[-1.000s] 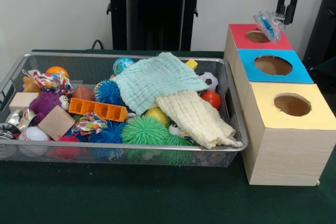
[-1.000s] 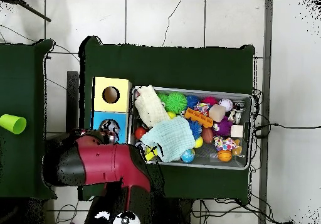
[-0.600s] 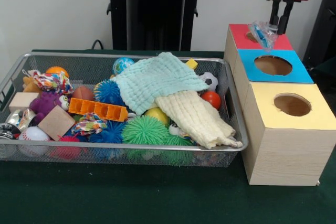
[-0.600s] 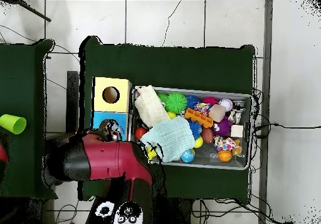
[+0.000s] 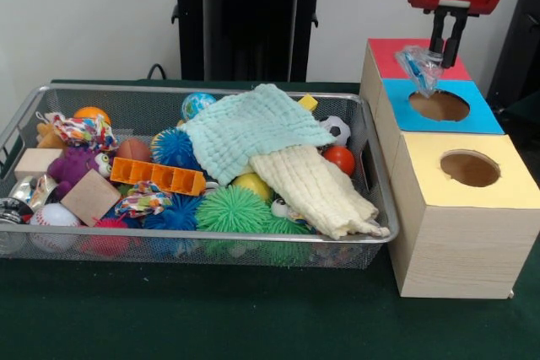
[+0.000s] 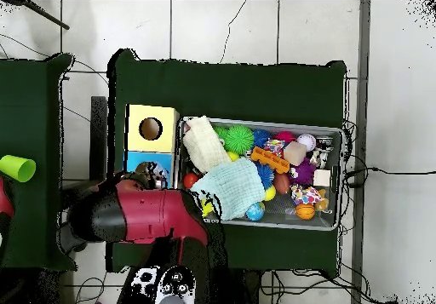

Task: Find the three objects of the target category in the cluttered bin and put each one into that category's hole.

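My gripper hangs above the red-topped box, shut on a crinkly clear-and-blue plastic wrapper. The wrapper dangles over the seam between the red box and the blue-topped box, just left of the blue hole. The red box's hole is hidden behind the wrapper. In the overhead view the red arm covers the red box, and the wrapper peeks out at its edge. The wire bin holds the clutter.
A yellow-topped box with a hole stands nearest. The bin holds a mint cloth, a cream cloth, spiky balls, an orange block, wooden blocks and small balls. A green cup sits on the side table.
The gripper with the wrapper has drifted left and lower, from over the red box's right side toward the red and blue boxes' seam. The bin's contents have not moved.
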